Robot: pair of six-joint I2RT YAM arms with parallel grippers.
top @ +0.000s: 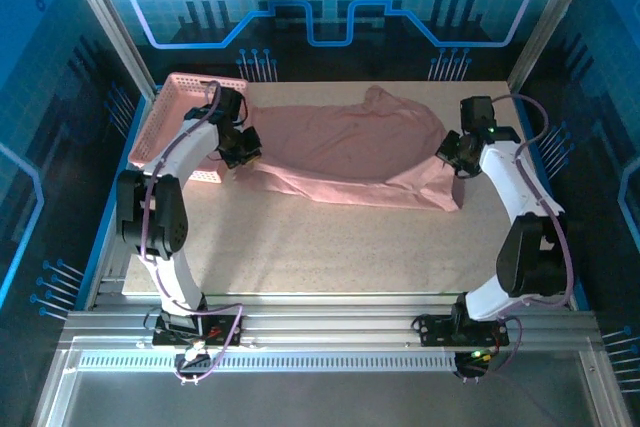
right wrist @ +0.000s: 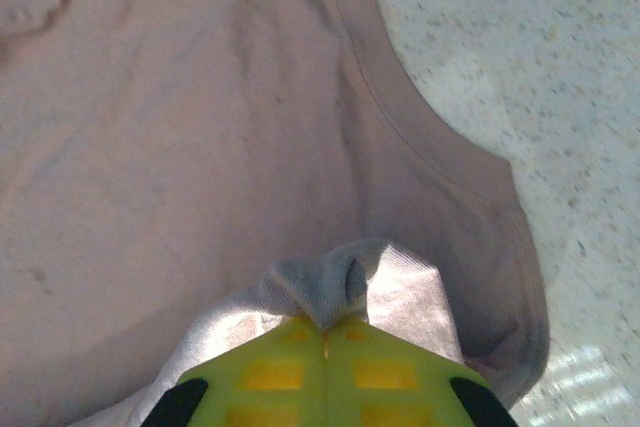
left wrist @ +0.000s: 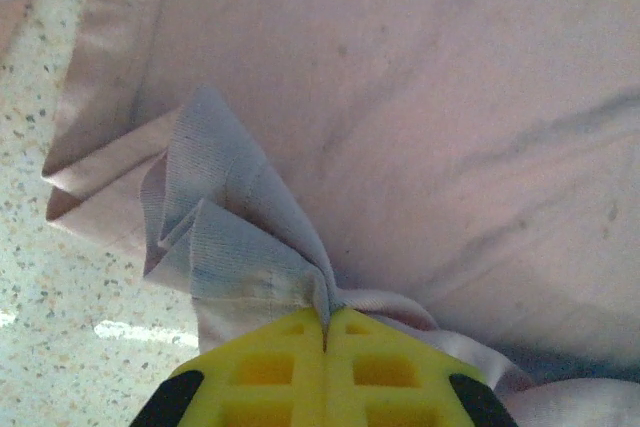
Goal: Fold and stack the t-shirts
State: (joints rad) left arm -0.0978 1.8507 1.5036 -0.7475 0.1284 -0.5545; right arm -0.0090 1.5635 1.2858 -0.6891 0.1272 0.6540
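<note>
2 arms reach forward, elbows bent, over the worktop [top: 330, 247], where a pink t-shirt [top: 350, 147] lies spread between them. The left end effector [top: 241, 147] and right end effector [top: 452, 153] each pinch a bunched edge, jaws closed on fabric.

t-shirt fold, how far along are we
Done: little; the t-shirt lies rumpled on the table, no neat fold yet. In hand: the left gripper and right gripper are each shut on a bunch of its fabric, at opposite ends. Left: all the folds, then the stacking.
</note>
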